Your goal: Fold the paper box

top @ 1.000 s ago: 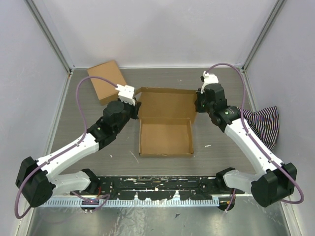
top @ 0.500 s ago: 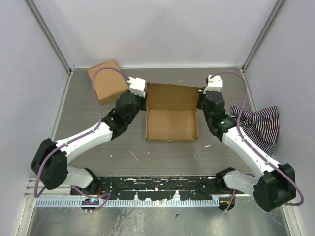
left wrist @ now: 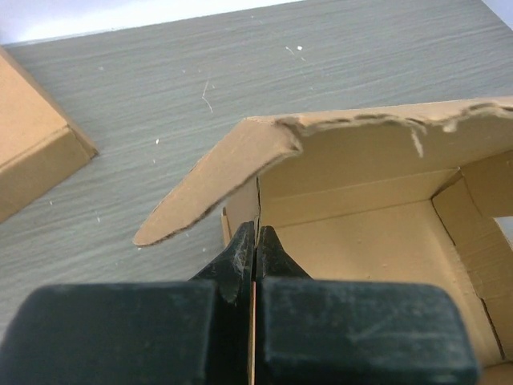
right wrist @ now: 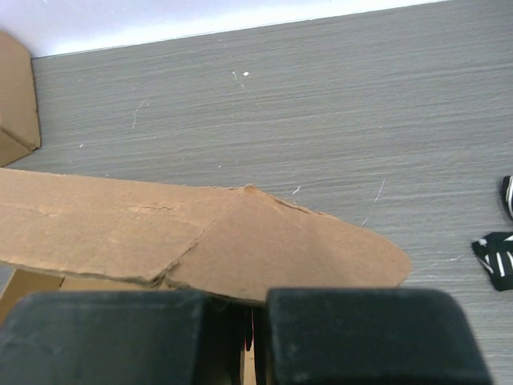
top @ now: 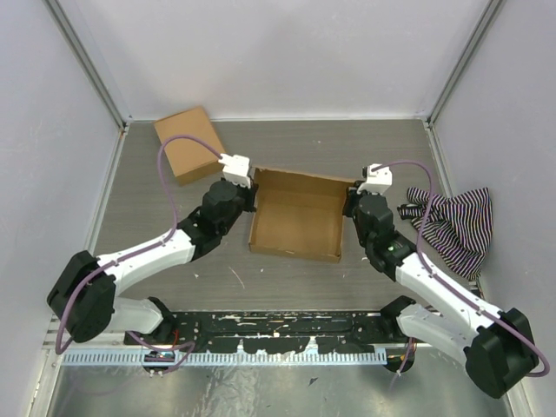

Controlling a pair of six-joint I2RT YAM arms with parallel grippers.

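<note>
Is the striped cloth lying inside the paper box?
No, the cloth lies on the table, right of the box and apart from it.

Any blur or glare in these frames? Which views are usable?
Top external: sharp, with even diffuse light, soft shadows and no glare on the paper box. Left wrist: left gripper soft up close, box in focus. Right wrist: right gripper blurred, table grain crisp.

robot lab test cell, plain white walls (top: 287,52), metal corner posts (top: 88,61), grey tabletop (top: 287,143), arm mounting rail (top: 278,327)
</note>
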